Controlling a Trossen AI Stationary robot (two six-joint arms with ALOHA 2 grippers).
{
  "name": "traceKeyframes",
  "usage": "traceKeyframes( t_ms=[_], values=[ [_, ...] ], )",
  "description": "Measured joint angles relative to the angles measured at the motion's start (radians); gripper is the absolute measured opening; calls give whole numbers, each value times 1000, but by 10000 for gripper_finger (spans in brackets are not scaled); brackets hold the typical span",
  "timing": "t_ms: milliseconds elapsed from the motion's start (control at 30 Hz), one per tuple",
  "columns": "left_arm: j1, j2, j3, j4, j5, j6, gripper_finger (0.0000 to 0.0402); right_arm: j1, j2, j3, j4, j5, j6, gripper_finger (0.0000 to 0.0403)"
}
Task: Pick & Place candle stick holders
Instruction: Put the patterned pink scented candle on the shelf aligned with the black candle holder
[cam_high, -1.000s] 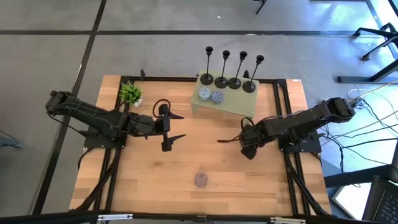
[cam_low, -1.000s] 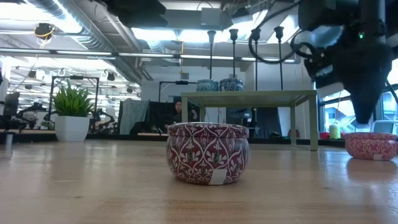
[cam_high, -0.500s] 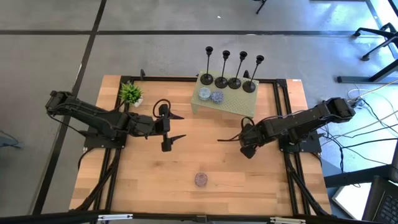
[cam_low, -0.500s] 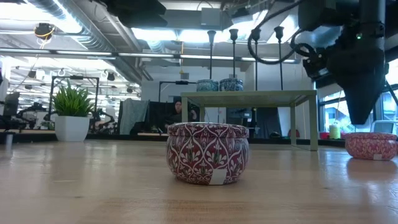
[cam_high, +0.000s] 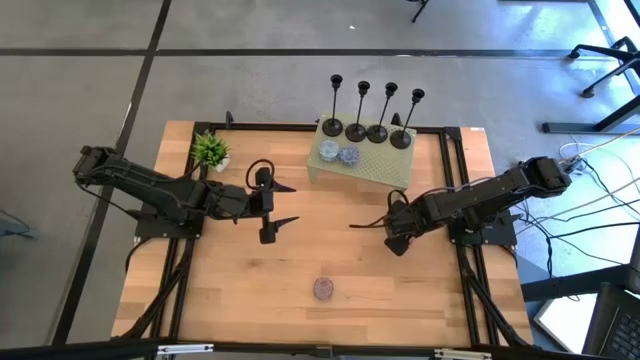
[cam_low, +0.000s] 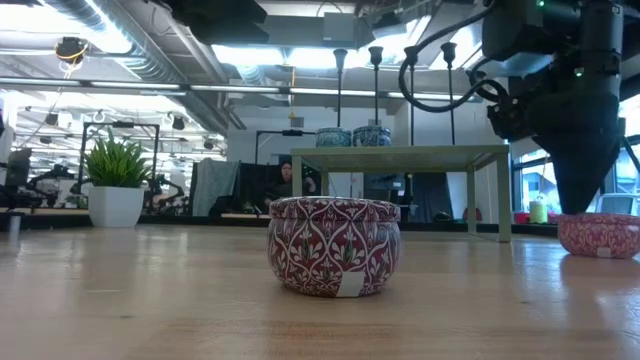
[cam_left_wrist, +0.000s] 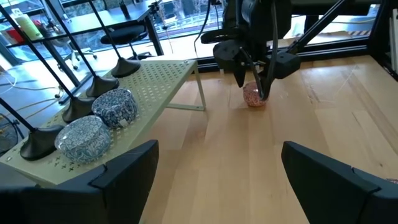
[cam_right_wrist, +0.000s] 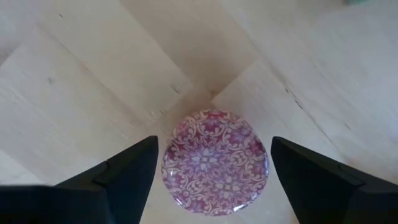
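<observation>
Wooden table (cam_high: 330, 255), light planks. Small green perforated stand (cam_high: 375, 165) at the far edge, bearing two blue-patterned round tins (cam_high: 338, 153) side by side. Potted green plant (cam_high: 210, 150) at the far left corner. Red-patterned tin (cam_high: 323, 288) near the front centre. A second red-patterned tin (cam_right_wrist: 215, 160), lidded, right of centre.

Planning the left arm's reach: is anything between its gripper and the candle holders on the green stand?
Yes. Two blue patterned tins sit on the stand in front of the candle holders, between them and the open left gripper.
</observation>
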Motion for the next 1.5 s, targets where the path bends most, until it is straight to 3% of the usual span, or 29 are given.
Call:
traceKeyframes(
  t_ms=[867, 1500],
  values=[
    [0, 0, 0, -3, 1, -6, 338, 0, 0, 0, -26, -24, 113, 316],
    [0, 1, 0, -47, 1, -45, 338, 56, 0, 0, -33, -32, 338, 316]
  ],
)
